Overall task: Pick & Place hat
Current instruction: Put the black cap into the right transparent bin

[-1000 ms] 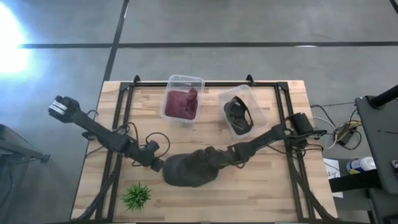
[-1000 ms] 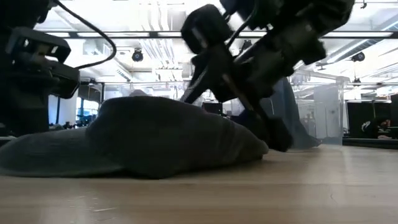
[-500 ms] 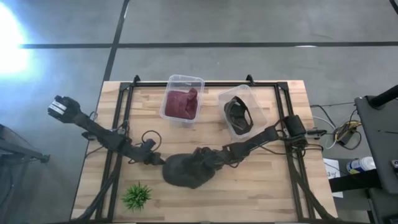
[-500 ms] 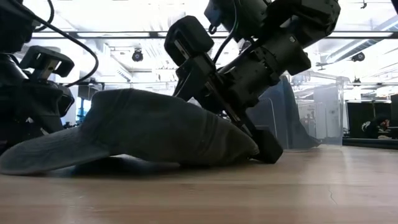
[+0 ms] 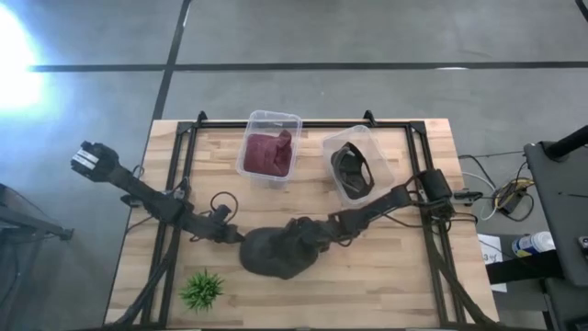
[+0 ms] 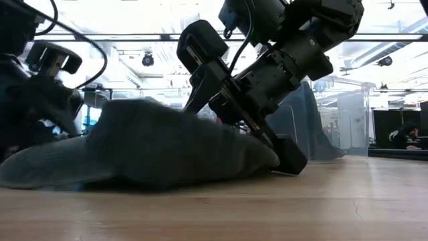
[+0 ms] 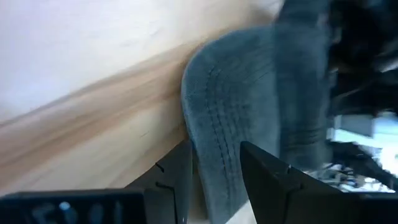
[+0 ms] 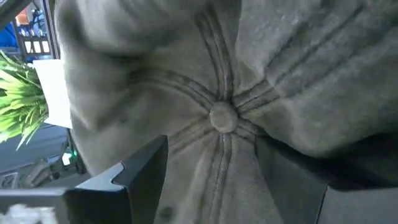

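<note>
A dark grey cap (image 5: 278, 251) lies on the wooden table near its near edge, crown up in the low view (image 6: 167, 150). My left gripper (image 5: 235, 238) is at the cap's left end, open around the brim (image 7: 214, 134). My right gripper (image 5: 318, 236) reaches in from the right and is open around the crown, whose top button (image 8: 222, 116) shows just ahead of its fingers. The cap's underside is hidden. My left gripper has the brim's edge (image 7: 210, 177) between its two fingers, coming low and slanting down from the table's left. The brim lies on or just above the table (image 6: 40, 171). My right gripper has the crown's cloth (image 8: 217, 158) between its open fingers just behind the button, slanting down from the right. Its lower finger (image 6: 289, 158) is at the table beside the crown's right end.
Two clear plastic bins stand toward the far edge, one with a dark red hat (image 5: 268, 152), one with a black hat (image 5: 353, 171). A small green plant (image 5: 201, 290) stands near the near left corner. Black frame rails (image 5: 175, 184) run along both table sides.
My right gripper has moved down toward the table, and the cap is about the same length and shape as before. The brim end rose off the table for a moment and now lies low again. My left gripper stayed at the brim.
</note>
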